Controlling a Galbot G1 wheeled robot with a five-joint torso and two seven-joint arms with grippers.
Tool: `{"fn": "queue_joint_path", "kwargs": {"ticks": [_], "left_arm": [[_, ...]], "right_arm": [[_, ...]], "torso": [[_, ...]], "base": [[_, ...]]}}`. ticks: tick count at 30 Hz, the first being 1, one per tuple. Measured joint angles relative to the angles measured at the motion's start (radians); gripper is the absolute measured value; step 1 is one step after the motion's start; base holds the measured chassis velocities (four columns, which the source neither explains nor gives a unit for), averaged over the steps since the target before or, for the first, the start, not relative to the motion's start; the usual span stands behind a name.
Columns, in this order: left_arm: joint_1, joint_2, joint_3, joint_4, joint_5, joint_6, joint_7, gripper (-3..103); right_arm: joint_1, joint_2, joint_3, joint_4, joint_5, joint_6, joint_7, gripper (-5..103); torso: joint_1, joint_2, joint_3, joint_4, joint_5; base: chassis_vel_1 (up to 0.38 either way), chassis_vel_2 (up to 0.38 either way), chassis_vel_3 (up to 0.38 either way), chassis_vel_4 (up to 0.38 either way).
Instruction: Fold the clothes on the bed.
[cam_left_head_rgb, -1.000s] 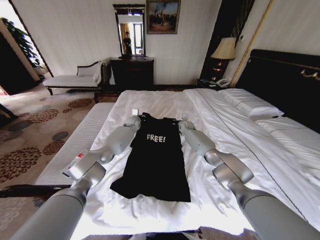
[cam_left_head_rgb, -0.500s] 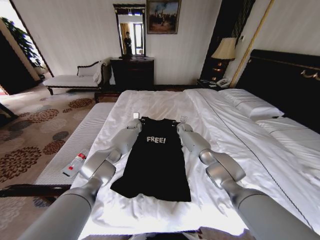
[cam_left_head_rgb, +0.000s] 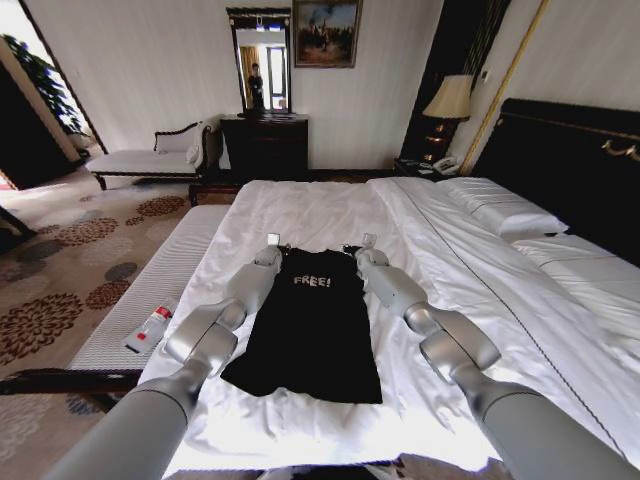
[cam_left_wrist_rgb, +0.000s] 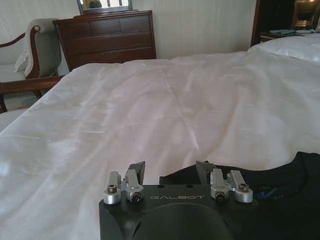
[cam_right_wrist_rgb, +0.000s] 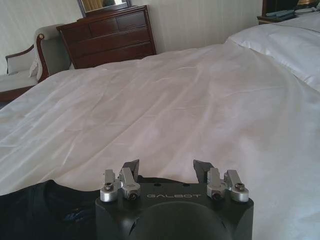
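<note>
White duvet covers the bed (cam_left_head_rgb: 440, 260), dark headboard (cam_left_head_rgb: 570, 170) on the right, pillows (cam_left_head_rgb: 500, 210) stacked against it. Dark wood dresser (cam_left_head_rgb: 265, 145) and mirror (cam_left_head_rgb: 260, 60) sit at the far wall, chaise (cam_left_head_rgb: 150, 155) off to the left, lamp (cam_left_head_rgb: 448, 100) by the headboard. White-cushioned bench (cam_left_head_rgb: 150, 290) runs along the bed's left side with a small bottle (cam_left_head_rgb: 150, 328) lying on it.

Black T-shirt (cam_left_head_rgb: 310, 330) lies flat on the duvet, centre-left of the bed, collar pointing toward the far end, "FREE!" lettering facing up. Hem end is nearest the robot. Sleeves look tucked in; body reads as a long narrow rectangle.

Both arms are stretched forward, one along each side of the shirt.

Left claw (cam_left_head_rgb: 273, 245) is at the shirt's left shoulder corner. Left wrist view: left claw (cam_left_wrist_rgb: 170, 172) is spread open, fingertips low at the duvet, black collar edge lying between and just in front of the fingers. Not clamped on fabric.

Right claw (cam_left_head_rgb: 367, 245) is at the right shoulder corner, level with the left one. Right wrist view: right claw (cam_right_wrist_rgb: 166, 170) is also spread open, fingertips down at the shirt's top edge, black fabric under the claw body and off to one side. No fabric pinched as far as I can see.
</note>
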Motion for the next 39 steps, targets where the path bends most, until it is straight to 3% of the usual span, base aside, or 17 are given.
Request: {"fn": "queue_joint_path", "kwargs": {"ticks": [2, 4, 5, 6, 10, 13, 16, 17, 19, 22, 23, 25, 26, 28, 34, 39], "left_arm": [[0.017, 0.033, 0.029, -0.073, -0.082, 0.019, -0.039, 72], [0.027, 0.051, 0.049, -0.115, -0.126, 0.028, -0.056, 78], [0.038, 0.074, 0.074, -0.168, -0.169, 0.038, -0.081, 84], [0.047, 0.092, 0.092, -0.207, -0.193, 0.044, -0.100, 84], [0.112, 0.205, 0.164, -0.394, -0.284, 0.057, -0.167, 97], [0.180, 0.285, 0.161, -0.529, -0.326, 0.056, -0.204, 100], [0.212, 0.326, 0.160, -0.597, -0.338, 0.054, -0.215, 100], [0.254, 0.379, 0.160, -0.685, -0.366, 0.047, -0.225, 103], [0.273, 0.397, 0.158, -0.718, -0.379, 0.044, -0.226, 100], [0.375, 0.476, 0.107, -0.875, -0.428, 0.036, -0.232, 96], [0.466, 0.532, 0.044, -0.979, -0.439, 0.031, -0.237, 94], [0.517, 0.561, 0.009, -1.026, -0.439, 0.027, -0.237, 94], [0.582, 0.600, -0.039, -1.080, -0.439, 0.025, -0.239, 94], [0.671, 0.649, -0.100, -1.154, -0.442, 0.020, -0.234, 93], [0.880, 0.724, -0.221, -1.311, -0.443, 0.014, -0.217, 93], [1.075, 0.711, -0.351, -1.453, -0.413, 0.012, -0.200, 93]], "right_arm": [[-0.022, -0.039, -0.011, 0.081, 0.046, -0.019, 0.033, 74], [-0.034, -0.061, -0.012, 0.125, 0.069, -0.030, 0.045, 74], [-0.052, -0.088, -0.005, 0.178, 0.097, -0.044, 0.058, 80], [-0.067, -0.107, 0.004, 0.216, 0.115, -0.052, 0.067, 85], [-0.193, -0.245, 0.084, 0.409, 0.190, -0.081, 0.114, 99], [-0.318, -0.340, 0.156, 0.570, 0.248, -0.102, 0.139, 100], [-0.385, -0.383, 0.197, 0.676, 0.292, -0.112, 0.148, 100], [-0.462, -0.427, 0.238, 0.799, 0.320, -0.117, 0.156, 100], [-0.490, -0.444, 0.251, 0.843, 0.322, -0.117, 0.156, 100], [-0.557, -0.475, 0.273, 0.964, 0.326, -0.119, 0.163, 100], [-0.571, -0.478, 0.267, 1.011, 0.329, -0.123, 0.170, 100], [-0.577, -0.477, 0.260, 1.030, 0.329, -0.125, 0.173, 100], [-0.594, -0.477, 0.260, 1.056, 0.330, -0.129, 0.178, 100], [-0.653, -0.486, 0.283, 1.116, 0.330, -0.133, 0.186, 100], [-0.844, -0.503, 0.405, 1.237, 0.313, -0.144, 0.191, 100], [-1.016, -0.489, 0.544, 1.331, 0.299, -0.156, 0.191, 100]], "torso": [[0.000, 0.000, 0.000, 0.0002, 0.0000], [0.000, 0.000, 0.000, 0.0003, -0.0001], [0.000, 0.000, 0.000, 0.0005, 0.0000], [0.000, 0.000, 0.000, 0.0004, 0.0002], [0.000, 0.000, 0.000, -0.0003, 0.0002], [0.000, 0.000, 0.000, -0.0008, 0.0002], [0.000, 0.000, 0.000, -0.0008, 0.0002], [0.000, 0.000, 0.000, -0.0002, 0.0000], [0.000, 0.000, 0.000, 0.0002, -0.0001], [0.000, 0.000, 0.000, -0.0010, -0.0005], [0.000, 0.000, 0.000, -0.0007, -0.0005], [0.000, 0.000, 0.000, 0.0001, -0.0005], [0.000, 0.000, 0.000, 0.0017, -0.0002], [0.000, 0.000, 0.000, 0.0018, -0.0002], [0.000, 0.000, 0.000, -0.0005, 0.0003], [0.000, 0.000, 0.000, -0.0002, 0.0003]], "base": [[0.000, 0.000, 0.000, 0.000], [0.000, 0.000, 0.000, 0.000], [0.000, 0.000, 0.000, 0.000], [0.000, 0.000, 0.000, 0.000], [0.000, 0.000, 0.000, 0.000], [0.000, 0.000, 0.000, 0.000], [0.000, 0.000, 0.000, 0.000], [0.000, 0.000, 0.000, 0.000], [0.000, 0.000, 0.000, 0.000], [0.000, 0.000, 0.000, 0.000], [0.000, 0.000, 0.000, 0.000], [0.000, 0.000, 0.000, 0.000], [0.000, 0.000, 0.000, 0.000], [0.000, 0.000, 0.000, 0.000], [0.000, 0.000, 0.000, 0.000], [0.000, 0.000, 0.000, 0.000]]}}
